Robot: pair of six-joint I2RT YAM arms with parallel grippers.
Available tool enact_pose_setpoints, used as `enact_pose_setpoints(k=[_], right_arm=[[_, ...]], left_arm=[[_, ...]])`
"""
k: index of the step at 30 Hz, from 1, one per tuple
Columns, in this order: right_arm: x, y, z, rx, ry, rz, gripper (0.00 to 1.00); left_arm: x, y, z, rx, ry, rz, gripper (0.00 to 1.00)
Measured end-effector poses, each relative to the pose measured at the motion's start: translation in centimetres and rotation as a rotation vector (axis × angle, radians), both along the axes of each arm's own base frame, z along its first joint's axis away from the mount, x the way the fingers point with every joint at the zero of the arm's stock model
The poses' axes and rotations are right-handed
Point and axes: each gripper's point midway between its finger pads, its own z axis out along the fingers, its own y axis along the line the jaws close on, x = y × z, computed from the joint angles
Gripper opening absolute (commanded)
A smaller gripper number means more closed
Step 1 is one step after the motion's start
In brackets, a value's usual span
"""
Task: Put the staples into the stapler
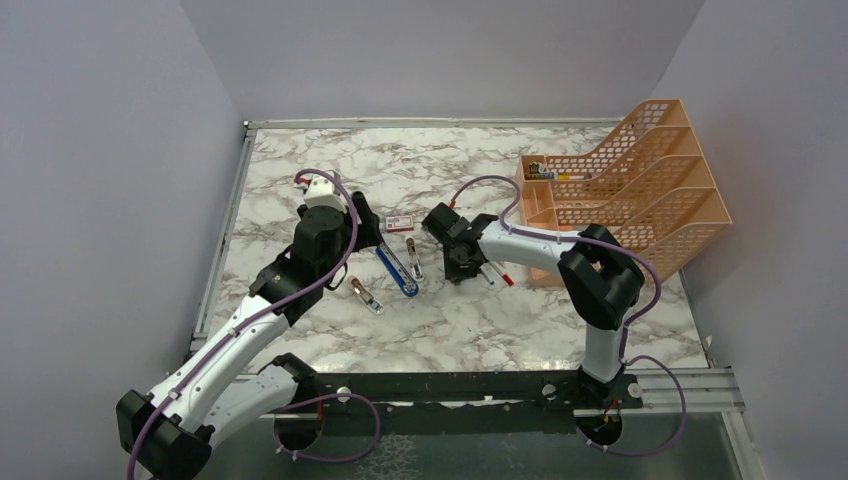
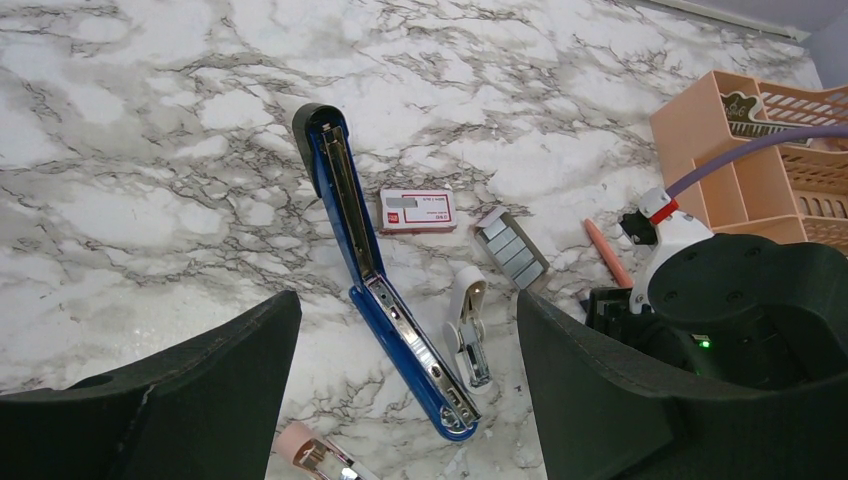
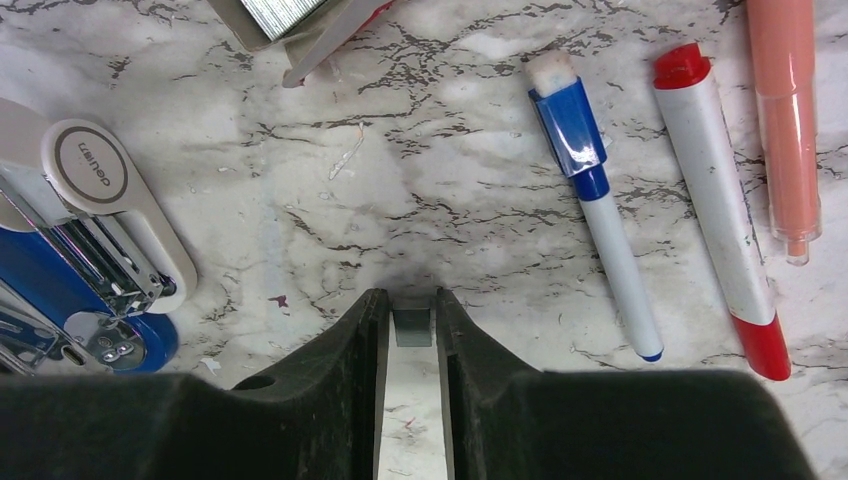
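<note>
Mid-bench, the stapler (image 2: 372,262) lies hinged open with its silver channel facing up. My left fingers (image 2: 170,400) hang over it spread wide, touching nothing. Beyond it sits the sleeve (image 2: 417,210). To its right are a small white tool (image 2: 467,318) and the grey tray (image 2: 512,248) of staples.

My right fingers (image 3: 335,385) are nearly together, pinching what I take to be a short grey strip (image 3: 412,327) at their very tips. They are low over the bare bench (image 3: 420,160), just right of the stapler, with the blue pen (image 3: 600,210) and red pen (image 3: 720,210) on the other side.

The hold worries me most. So little of the strip is caught that it could twist or drop on the way across, and squeezing harder might snap it.

The channel is narrow. If I bring the strip in skewed, I expect it to perch on a rail or tip out onto the marble.

Nothing is pinning the stapler, so any push from the strip or my right fingers would probably slide or swing it. The white tool lies close along its near half and crowds my approach.

Steadying the stapler with the left fingers has its own risk, since both wrists would then share a very tight space.
</note>
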Motion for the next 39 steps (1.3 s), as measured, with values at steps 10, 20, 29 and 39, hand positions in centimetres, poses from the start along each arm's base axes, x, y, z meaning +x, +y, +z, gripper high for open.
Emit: enact_pose_setpoints(k=[10,20,29,39], right_arm=[[0.0,0.1,0.1,-0.004,0.002,0.027,0.17],[2.8,2.8,3.2,0.047,-0.105,0.151,0.18],[3.5,7.5,5.7,0.125,-0.205,0.271,0.19],[2.9,9.3,4.2,0.102,-0.204,0.354,0.2]], left_arm=[[0.0,0.0,-0.1,-0.001,0.002,0.001,0.8],[0.0,0.1,-0.1,0.0,0.001,0.005,0.8],[0.1,0.3,0.0,0.004,-0.002,0.019,0.8],[0.1,0.4,0.0,0.005,-0.003,0.022,0.8]])
